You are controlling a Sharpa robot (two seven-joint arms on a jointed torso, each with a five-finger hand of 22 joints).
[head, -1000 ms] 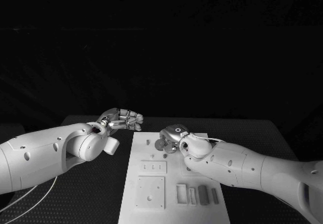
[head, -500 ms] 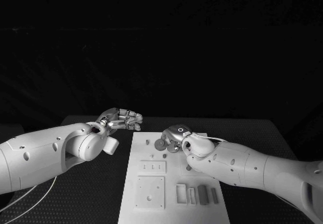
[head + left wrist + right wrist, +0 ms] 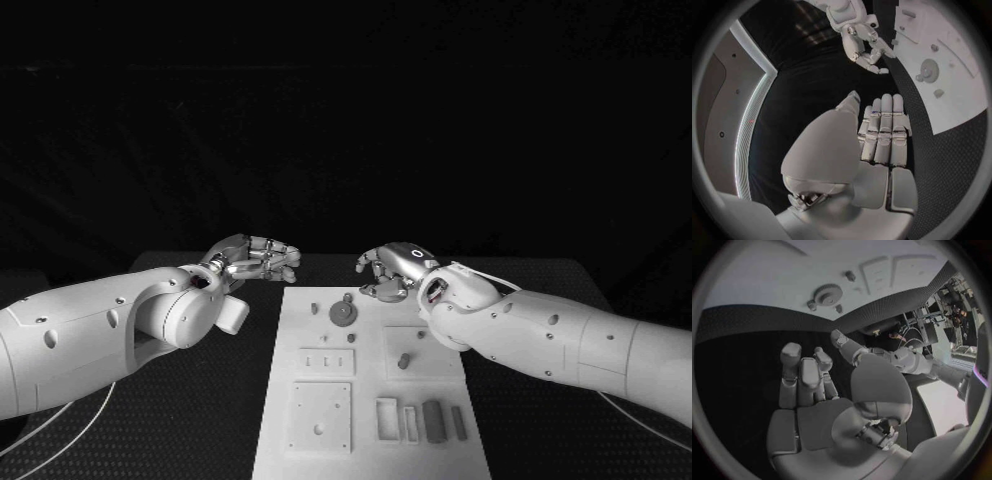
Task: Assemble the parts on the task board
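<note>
The white task board [image 3: 368, 390] lies between my arms. A round gear-like part [image 3: 343, 313] sits on its far end with a small peg [image 3: 315, 308] beside it. The same round part [image 3: 928, 70] [image 3: 827, 292] shows in both wrist views. My right hand [image 3: 392, 270] hovers over the middle of the board's far edge, fingers loosely curved, holding nothing [image 3: 807, 385]. Off the board's far left corner, my left hand [image 3: 257, 258] floats above the table with its fingers stretched side by side and nothing in them [image 3: 882, 135].
A small dark part [image 3: 405, 360] stands in a square recess at mid-board. Grey bars [image 3: 434, 418] lie beside empty slots near the board's front right. Flat white plates [image 3: 323, 411] sit at the front left. Black table [image 3: 188, 420] surrounds the board.
My right hand has lifted off the round part and drawn back toward the board's far edge, leaving the part uncovered on the board. The left hand has barely shifted.
</note>
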